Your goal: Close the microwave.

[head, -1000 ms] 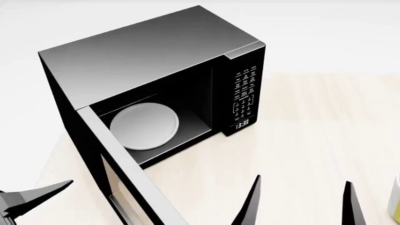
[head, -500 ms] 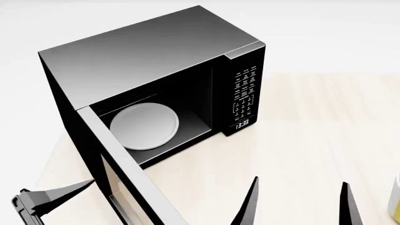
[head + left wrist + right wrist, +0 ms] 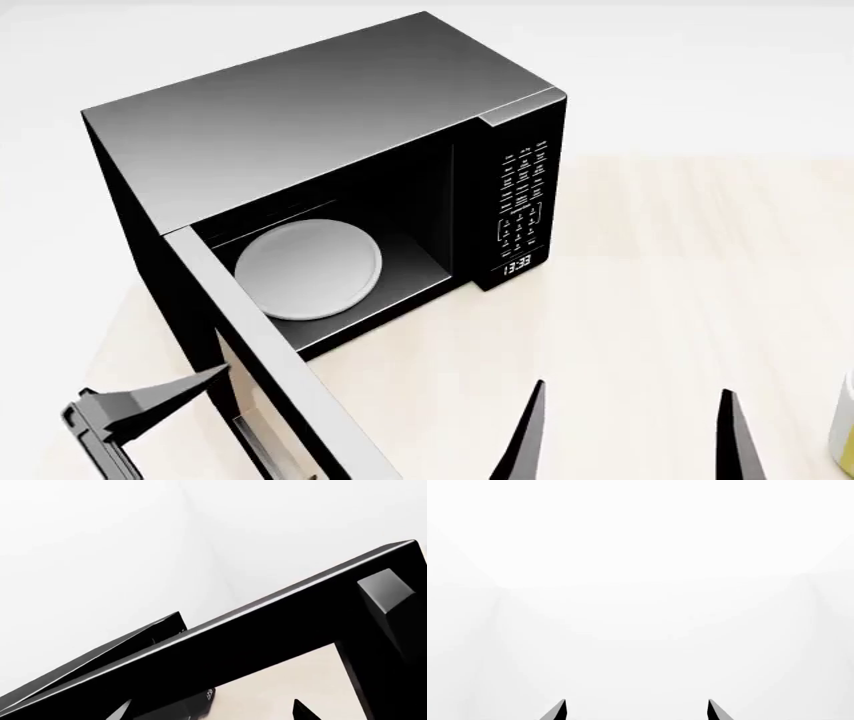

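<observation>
The black microwave [image 3: 334, 110] stands on the pale table, its door [image 3: 260, 350] swung wide open toward me at the left. Inside lies the white turntable plate [image 3: 307, 268]; the keypad [image 3: 525, 195] and clock [image 3: 518, 264] are on its right front. My left gripper [image 3: 200, 385] is open at the outer side of the door, one fingertip right at the door's edge. In the left wrist view the door's black frame [image 3: 267, 630] fills the picture close ahead of the left gripper [image 3: 210, 711]. My right gripper [image 3: 631, 400] is open over the table, holding nothing, and the right wrist view shows only the right gripper [image 3: 636, 702] against white.
The light wooden table [image 3: 667, 260] stretches to the right of the microwave. A pale yellowish object [image 3: 843, 425] shows at the right edge of the head view. The background is plain white.
My left gripper has moved right, up to the outer side of the open door. The right gripper has drifted slightly left and lower in the picture. The door has not moved.
</observation>
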{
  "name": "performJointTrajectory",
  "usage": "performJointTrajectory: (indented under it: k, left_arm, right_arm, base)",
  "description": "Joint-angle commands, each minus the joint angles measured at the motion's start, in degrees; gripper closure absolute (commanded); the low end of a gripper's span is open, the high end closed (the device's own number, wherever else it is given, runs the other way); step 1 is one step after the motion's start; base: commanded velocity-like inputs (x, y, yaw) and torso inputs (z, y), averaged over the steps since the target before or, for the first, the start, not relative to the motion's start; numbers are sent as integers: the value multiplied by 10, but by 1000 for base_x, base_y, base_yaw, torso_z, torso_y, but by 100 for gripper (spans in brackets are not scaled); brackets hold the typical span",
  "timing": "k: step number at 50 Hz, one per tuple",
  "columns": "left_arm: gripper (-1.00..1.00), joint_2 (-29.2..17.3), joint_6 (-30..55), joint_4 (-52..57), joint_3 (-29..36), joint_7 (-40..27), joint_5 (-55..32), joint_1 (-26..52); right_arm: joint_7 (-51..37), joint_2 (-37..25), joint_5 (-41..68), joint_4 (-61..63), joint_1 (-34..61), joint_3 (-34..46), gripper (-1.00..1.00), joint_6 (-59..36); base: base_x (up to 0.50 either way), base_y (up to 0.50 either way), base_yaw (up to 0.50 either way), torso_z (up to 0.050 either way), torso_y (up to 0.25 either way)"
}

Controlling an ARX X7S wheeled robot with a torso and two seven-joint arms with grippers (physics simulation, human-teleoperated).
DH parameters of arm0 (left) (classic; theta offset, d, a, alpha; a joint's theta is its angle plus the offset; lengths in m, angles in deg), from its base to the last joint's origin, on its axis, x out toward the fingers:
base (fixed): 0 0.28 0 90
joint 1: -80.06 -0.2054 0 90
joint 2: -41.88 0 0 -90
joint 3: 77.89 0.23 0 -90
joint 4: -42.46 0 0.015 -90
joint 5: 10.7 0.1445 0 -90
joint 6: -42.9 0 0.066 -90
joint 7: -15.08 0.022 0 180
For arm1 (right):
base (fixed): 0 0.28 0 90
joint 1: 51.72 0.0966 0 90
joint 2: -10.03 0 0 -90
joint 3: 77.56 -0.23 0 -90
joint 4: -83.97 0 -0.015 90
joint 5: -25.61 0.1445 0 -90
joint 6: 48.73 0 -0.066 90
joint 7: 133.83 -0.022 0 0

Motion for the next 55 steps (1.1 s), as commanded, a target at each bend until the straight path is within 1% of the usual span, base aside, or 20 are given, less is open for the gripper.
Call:
performJointTrajectory:
  k: [1,20,25,31,47,55]
  left_arm:
    - [-100,25,-14,-34,-2,1,11,14]
    - [-100,50,-38,-81,0,-11,23,36]
    - [-100,62,-50,-108,-10,-30,33,57]
    - [-100,70,-49,-117,-19,-48,39,72]
    - [-100,88,-57,-155,-19,-55,39,105]
    - [-100,94,-68,-176,-17,-58,41,107]
  right_arm:
    - [4,2,-4,-1,0,-3,-100,2]
    - [0,-2,-3,-2,-1,2,-100,0]
    - [-1,-2,-3,-4,0,4,-100,-1]
    - [-2,-3,-3,-6,0,5,-100,-1]
    - [-5,-6,-4,-10,4,7,-100,-2]
    - [-7,-8,-4,-11,4,9,-100,-1]
  base:
    - [0,0,0,0,0]
    - [0,0,0,0,0]
    - [0,0,0,0,0]
    - [0,0,0,0,0]
    - [0,0,0,0,0]
    - [0,0,0,0,0]
